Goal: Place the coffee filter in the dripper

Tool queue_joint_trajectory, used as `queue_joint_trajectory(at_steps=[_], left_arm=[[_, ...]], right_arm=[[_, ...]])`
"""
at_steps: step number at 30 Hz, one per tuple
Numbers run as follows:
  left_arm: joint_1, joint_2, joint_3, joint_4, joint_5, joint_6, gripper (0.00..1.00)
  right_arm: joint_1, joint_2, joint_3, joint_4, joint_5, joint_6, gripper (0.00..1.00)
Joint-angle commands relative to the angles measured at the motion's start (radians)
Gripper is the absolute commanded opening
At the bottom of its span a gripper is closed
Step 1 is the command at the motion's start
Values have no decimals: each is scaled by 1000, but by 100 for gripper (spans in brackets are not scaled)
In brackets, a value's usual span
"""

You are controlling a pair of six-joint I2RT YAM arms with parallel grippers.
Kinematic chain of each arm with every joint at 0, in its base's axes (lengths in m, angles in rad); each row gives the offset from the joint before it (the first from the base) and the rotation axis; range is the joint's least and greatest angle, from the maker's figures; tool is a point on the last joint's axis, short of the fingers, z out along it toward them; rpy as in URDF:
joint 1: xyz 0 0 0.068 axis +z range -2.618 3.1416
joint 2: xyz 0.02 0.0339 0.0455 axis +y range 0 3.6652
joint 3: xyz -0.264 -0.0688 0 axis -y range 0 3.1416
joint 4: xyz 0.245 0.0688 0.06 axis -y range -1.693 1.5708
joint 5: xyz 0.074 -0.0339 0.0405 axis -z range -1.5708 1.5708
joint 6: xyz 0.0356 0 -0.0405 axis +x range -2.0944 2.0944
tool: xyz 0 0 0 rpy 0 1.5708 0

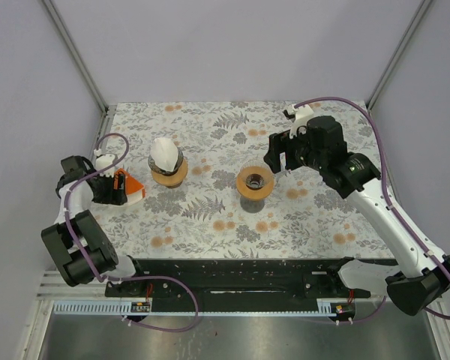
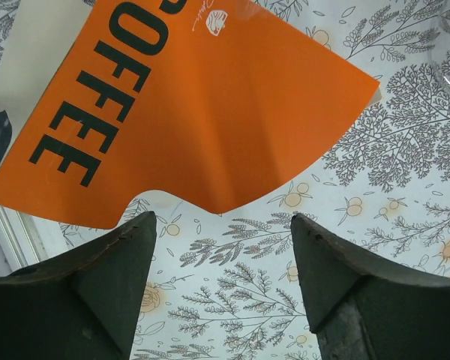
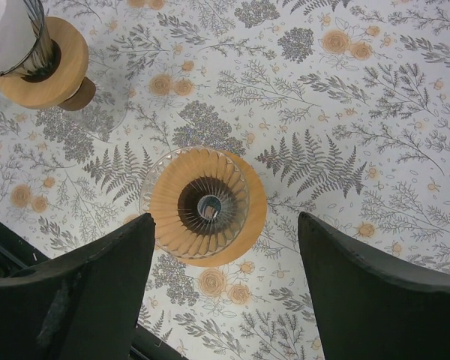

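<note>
Your left gripper (image 2: pixel 221 225) fills the foot of its wrist view, both dark fingers (image 2: pixel 97 292) spread wide with nothing between them: released. Just beyond the tips lies an orange packet (image 2: pixel 210 112) lettered "OFFEE", the lettering running off the top of the frame. Whether its edge touches the left-hand finger cannot be told. Only this view shows the lettering. The top view gives the packet as an orange and white wedge near the table's left edge.

Your right gripper (image 3: pixel 225 225) is likewise released, jaws apart. It hangs over the empty dripper (image 3: pixel 210 204), which its wrist view shows between the fingers as a ribbed glass cone with a wooden collar and an open hole at the middle. The top view gives only a dark centre in an orange-brown ring.

The coffee filter (image 1: pixel 165 152), white, stands in the second dripper (image 1: pixel 167 175), left of the empty one and right of the packet. The right wrist view catches it only at its upper left corner.

Count: two drippers, one filter in view, one packet, two arms. The drippers stand well apart, with floral cloth (image 1: pixel 210 120) showing between them. A broad run of cloth lies behind both and to the right, up to the grey walls (image 1: pixel 247 52). The black base rail (image 1: pixel 232 276) bounds the near edge.
</note>
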Motion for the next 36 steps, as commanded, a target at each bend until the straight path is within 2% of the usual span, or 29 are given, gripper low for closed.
queue_joint_trajectory(at_steps=[1, 5, 9, 12, 15, 16, 21, 24, 29, 34, 36], left_arm=[[-10, -18, 55, 29, -1, 30, 74], [-10, -70, 93, -91, 13, 168, 72], [-35, -98, 116, -108, -10, 245, 74], [-139, -129, 94, -84, -100, 346, 80], [-268, -193, -15, 5, -228, 491, 82], [-279, -217, -46, 33, -245, 536, 82], [-280, -190, -83, 151, -294, 602, 82], [-279, -193, -123, 183, -243, 671, 82], [-274, -162, -161, 283, -209, 674, 83], [-170, -103, -120, 252, -87, 666, 83], [-162, -87, -147, 301, -106, 688, 84]], right_arm=[[7, -20, -7, 44, -23, -12, 84], [6, -14, -7, 42, -24, -17, 84], [7, 1, 0, 39, -37, -15, 84], [9, 2, 1, 33, -46, -14, 84], [7, -6, 3, 27, -44, -15, 84], [6, -11, 3, 25, -44, -15, 84], [7, -25, 0, 27, -58, -18, 84], [7, -28, 0, 27, -63, -18, 84], [7, -26, 0, 27, -70, -21, 84], [7, -25, 0, 27, -78, -24, 85], [7, -20, 1, 25, -83, -24, 85]])
